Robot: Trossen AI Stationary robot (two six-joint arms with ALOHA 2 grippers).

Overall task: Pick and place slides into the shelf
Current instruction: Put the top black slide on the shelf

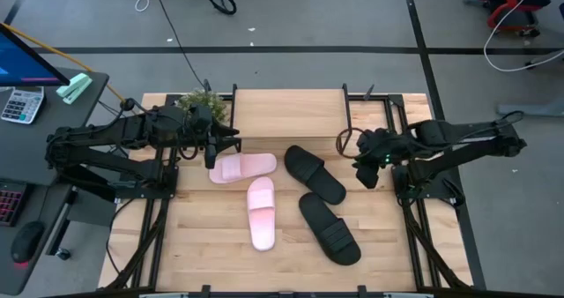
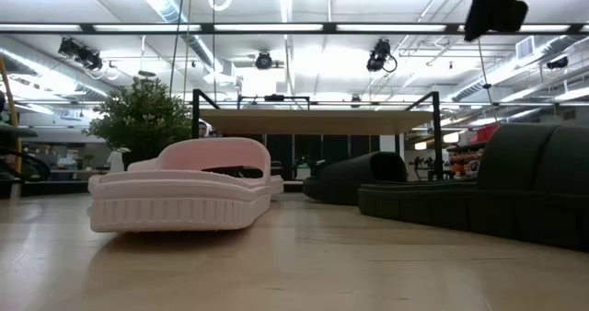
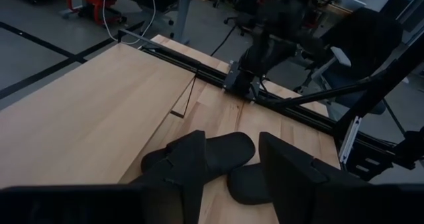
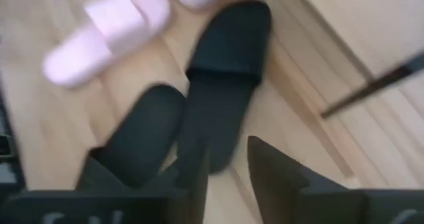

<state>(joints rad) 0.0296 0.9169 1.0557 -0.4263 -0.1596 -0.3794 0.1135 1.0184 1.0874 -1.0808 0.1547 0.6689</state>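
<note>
The right claw [image 1: 367, 176] is held above the slatted wooden table [image 1: 291, 263], just beside the near end of the rear matte black open-toe slide sandal [image 1: 315, 174]; its 2 dark fingers [image 4: 275, 168] are seen parted, with nothing between them. In the right wrist view that sandal [image 4: 225, 71] lies just ahead of the fingers, beside the 2nd matte black sandal [image 4: 142, 134].

The left claw [image 1: 211, 148] is held over the toe end of the rear pale pink slide sandal [image 1: 242, 167]; its fingers [image 3: 192, 161] stand apart and grip nothing.

All 4 sandals lie on the table. The 2nd pale pink sandal [image 1: 262, 212] lies lengthwise toward the table's front edge, touching the rear pink one. The front black sandal [image 1: 329, 228] lies at a slant beside it.

The low shelf with a light wooden top board and thin black metal legs [image 1: 286, 111] stands at the table's far edge, carrying no sandal. A small green potted plant [image 1: 203, 102] stands at its left end.
</note>
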